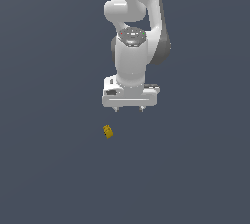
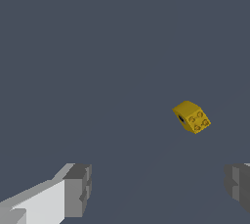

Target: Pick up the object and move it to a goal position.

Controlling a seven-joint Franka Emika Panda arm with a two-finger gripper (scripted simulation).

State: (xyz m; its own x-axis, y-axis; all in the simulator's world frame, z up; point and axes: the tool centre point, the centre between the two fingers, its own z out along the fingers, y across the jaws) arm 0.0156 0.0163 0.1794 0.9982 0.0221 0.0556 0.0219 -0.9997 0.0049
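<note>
The object (image 1: 108, 131) is a tiny mustard-yellow block with small dark marks, lying on the dark grey floor. It also shows in the wrist view (image 2: 192, 116), with round studs on one face. My white gripper (image 1: 128, 109) hangs above it, a little toward the exterior view's right, and points down. Its jaws stand wide apart and hold nothing. In the wrist view the gripper (image 2: 158, 189) shows two grey fingertips (image 2: 78, 189) far apart, and the block lies beyond them, apart from both.
The dark grey floor (image 1: 49, 169) fills both views. The white arm (image 1: 136, 22) rises behind the gripper to the top of the exterior view.
</note>
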